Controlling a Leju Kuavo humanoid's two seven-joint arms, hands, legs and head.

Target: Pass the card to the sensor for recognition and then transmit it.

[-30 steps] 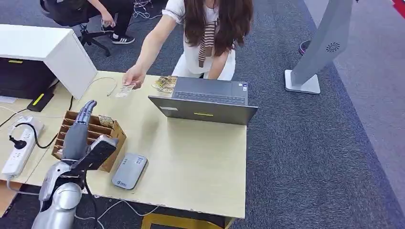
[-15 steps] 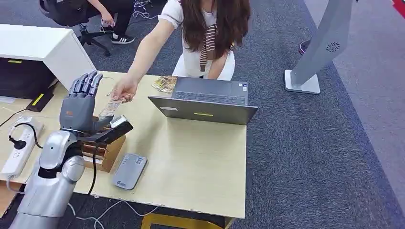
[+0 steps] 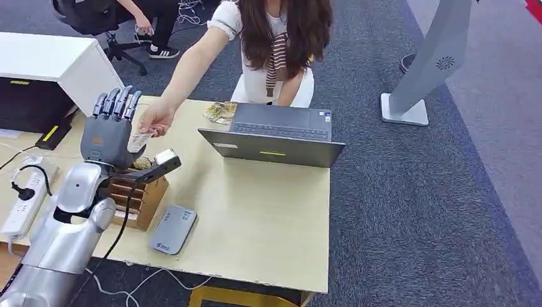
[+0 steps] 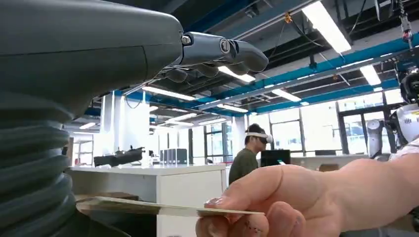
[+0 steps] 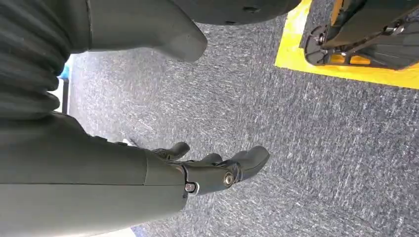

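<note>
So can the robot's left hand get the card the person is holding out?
Probably yes. The left hand is raised with fingers spread right beside the card, which the person's hand pinches at its far end. Nothing sits between them, though the hand hasn't closed on it yet.

head view looks down on the table (image 3: 255,217); left wrist view looks level, close behind its hand (image 4: 217,54).

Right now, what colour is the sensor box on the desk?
Grey sensor, shown best in the head view.
</note>
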